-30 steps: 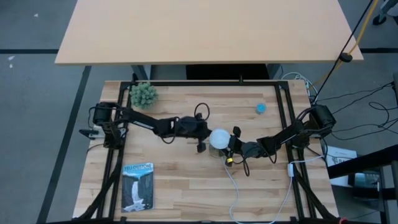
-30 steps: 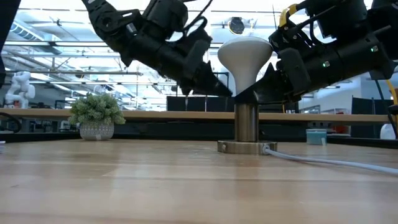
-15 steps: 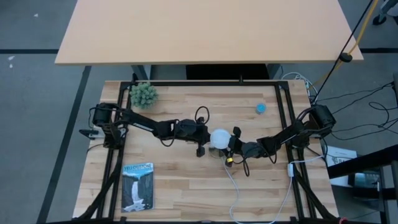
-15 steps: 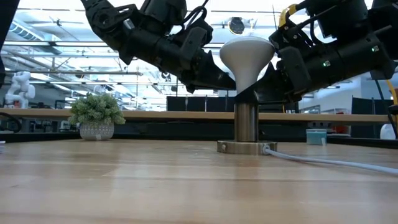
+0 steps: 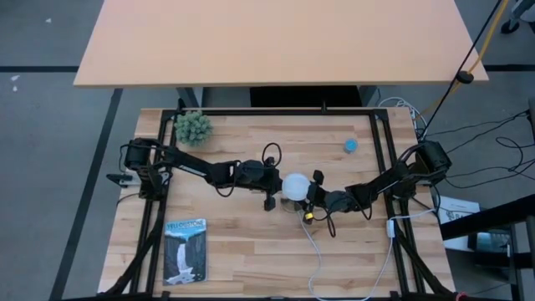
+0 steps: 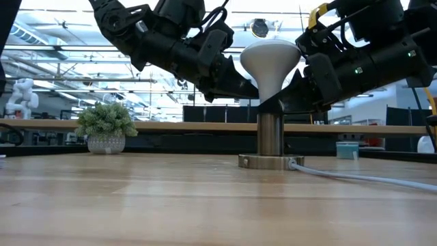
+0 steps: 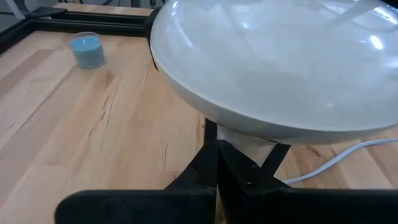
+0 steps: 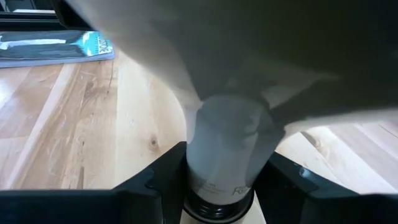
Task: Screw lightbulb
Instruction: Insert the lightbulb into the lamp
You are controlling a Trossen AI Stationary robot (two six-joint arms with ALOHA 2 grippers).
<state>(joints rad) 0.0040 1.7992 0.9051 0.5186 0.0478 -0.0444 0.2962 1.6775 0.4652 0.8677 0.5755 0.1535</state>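
The white lightbulb (image 5: 294,186) stands upright, dome up, with its narrow end in the silvery socket column (image 6: 270,137). The column rises from a round disc (image 6: 268,162) on the table. My left gripper (image 6: 254,90) comes from the table's left and is shut beside the bulb's cone just under the dome (image 7: 267,68). My right gripper (image 6: 284,100) comes from the table's right and is shut on the bulb's narrow lower body (image 8: 224,143), just above the socket. My left gripper is beside the bulb's cone-shaped body (image 7: 244,140) just under the dome, its fingers shut together. It comes slanting down from the table's left. The bulb stays upright in the socket. My right gripper pinches the bulb's narrow white lower body (image 8: 219,163) between its two fingers (image 8: 163,177). It comes nearly level from the table's right, across the bulb's axis, close above the socket's top (image 8: 214,208).
A white cord (image 5: 313,251) runs from the socket toward the near edge. A small blue candle stands at the far right and a potted plant (image 5: 193,127) stands at the far left. A booklet (image 5: 185,249) lies at the near left.
My left gripper has moved slightly, beside the bulb's cone, and then kept still. The bulb stays upright in the socket, and my right gripper has kept its place.
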